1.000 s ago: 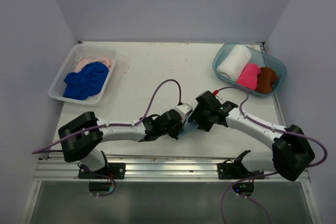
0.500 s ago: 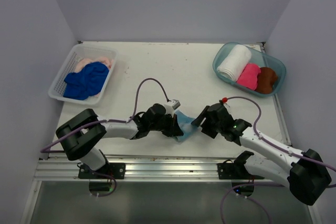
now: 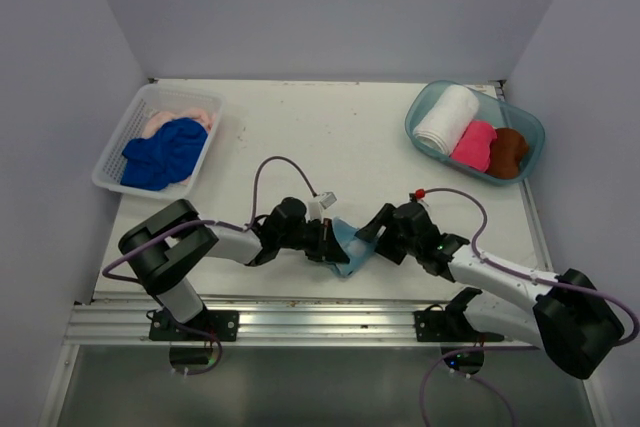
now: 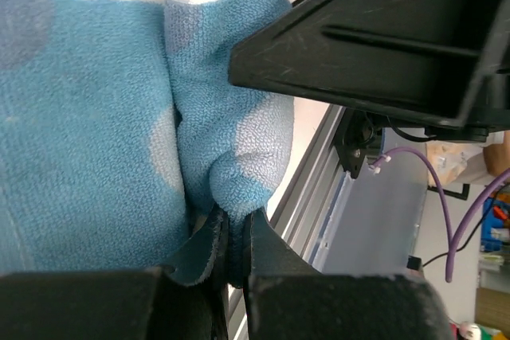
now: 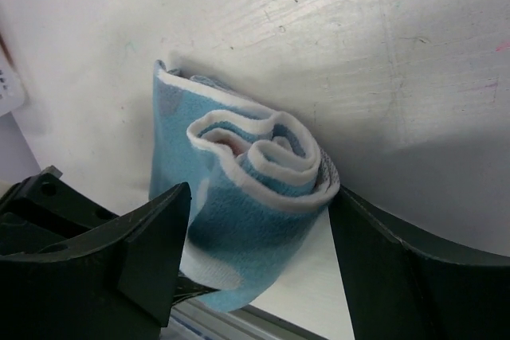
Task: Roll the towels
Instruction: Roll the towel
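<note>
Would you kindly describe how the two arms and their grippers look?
The left arm and right arm have white links with bulky black joint housings. The left gripper and right gripper are black with flat angular fingers. A purple cable loops along each; the right one carries a red connector.

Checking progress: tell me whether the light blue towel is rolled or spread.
Rolled: the light blue towel shows a spiral end.

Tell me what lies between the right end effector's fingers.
The rolled light blue towel lies between them, its spiral end showing in the right wrist view.
</note>
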Available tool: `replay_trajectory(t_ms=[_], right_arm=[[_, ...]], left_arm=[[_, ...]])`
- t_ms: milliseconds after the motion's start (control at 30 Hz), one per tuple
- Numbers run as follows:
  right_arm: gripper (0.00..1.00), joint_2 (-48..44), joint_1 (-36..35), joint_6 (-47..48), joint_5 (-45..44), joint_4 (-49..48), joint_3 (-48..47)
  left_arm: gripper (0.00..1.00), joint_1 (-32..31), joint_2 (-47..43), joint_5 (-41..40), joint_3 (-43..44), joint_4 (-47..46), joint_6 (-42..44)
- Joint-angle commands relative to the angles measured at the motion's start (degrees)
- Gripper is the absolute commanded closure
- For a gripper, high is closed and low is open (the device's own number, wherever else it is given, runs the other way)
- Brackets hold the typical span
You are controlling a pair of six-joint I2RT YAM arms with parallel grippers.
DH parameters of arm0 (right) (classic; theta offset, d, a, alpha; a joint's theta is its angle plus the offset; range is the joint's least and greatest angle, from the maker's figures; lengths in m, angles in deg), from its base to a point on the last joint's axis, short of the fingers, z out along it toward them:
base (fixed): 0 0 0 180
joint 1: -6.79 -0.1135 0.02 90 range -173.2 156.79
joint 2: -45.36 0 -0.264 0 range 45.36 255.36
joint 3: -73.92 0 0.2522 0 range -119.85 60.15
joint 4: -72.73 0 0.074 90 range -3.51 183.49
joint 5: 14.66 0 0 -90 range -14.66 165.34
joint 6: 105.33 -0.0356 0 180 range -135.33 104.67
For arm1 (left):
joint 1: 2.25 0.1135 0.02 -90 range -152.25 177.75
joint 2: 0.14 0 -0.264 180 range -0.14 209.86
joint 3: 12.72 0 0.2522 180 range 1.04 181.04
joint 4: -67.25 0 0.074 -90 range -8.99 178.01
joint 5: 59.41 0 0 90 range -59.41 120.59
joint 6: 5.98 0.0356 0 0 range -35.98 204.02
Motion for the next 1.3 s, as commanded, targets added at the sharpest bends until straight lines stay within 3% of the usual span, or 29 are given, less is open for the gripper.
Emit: replay_trajectory(t_ms=[0,133,333,400,433,467,533,633,733,767,867,967,1167,1267], right_arm=[[0.27,2.3,-0.2,-0.9,0.4,-9.2,2.1],[0.31,5.8,-0.4,-1.8,0.8,-12.9,2.5],[0.32,7.3,-1.6,-2.9,-0.2,-12.1,1.7],[0.36,7.8,-2.3,-3.2,-0.7,-11.4,1.4],[0.39,7.8,-2.4,-3.5,-0.9,-10.7,1.1],[0.52,7.8,-2.6,-3.7,-1.3,-9.8,0.9],[0.64,6.9,-2.5,-3.9,-2.3,-6.6,-0.2],[0.80,5.9,-2.5,-3.0,-4.1,0.7,-3.3],[0.90,6.1,-2.5,-1.9,-5.0,8.4,-7.8],[0.93,6.5,-2.5,-1.8,-5.8,10.6,-9.0],[1.00,8.0,-2.5,-1.5,-7.7,18.3,-13.3],[1.00,7.9,-2.5,-3.3,-9.5,23.8,-15.1],[1.00,8.6,-2.1,-5.1,-14.9,31.2,-17.4],[1.00,10.0,-2.1,-4.7,-14.0,31.8,-18.4]], left_arm=[[1.00,0.8,0.6,3.3,-1.7,-3.0,-2.7],[1.00,1.6,1.2,4.6,-2.5,-4.9,-4.4],[1.00,2.8,1.9,5.6,-4.2,-8.3,-6.4],[1.00,3.1,2.3,6.0,-4.4,-8.9,-6.7],[1.00,3.2,2.4,6.1,-4.4,-9.0,-6.6],[1.00,3.3,2.3,6.1,-4.4,-8.9,-6.4],[1.00,3.4,1.7,5.5,-4.1,-7.7,-4.7],[1.00,3.4,-0.9,2.8,-2.1,-0.4,0.5],[0.78,3.4,-4.6,-0.1,1.1,8.8,6.0],[0.65,3.4,-5.6,-1.0,1.9,13.1,7.3],[0.37,3.3,-8.9,-3.0,5.5,21.6,12.1],[0.22,3.3,-12.3,-6.8,8.7,28.3,16.1],[0.23,1.7,-14.9,-8.4,15.0,34.0,24.7],[0.25,-2.9,-15.3,-12.5,16.7,35.5,29.8]])
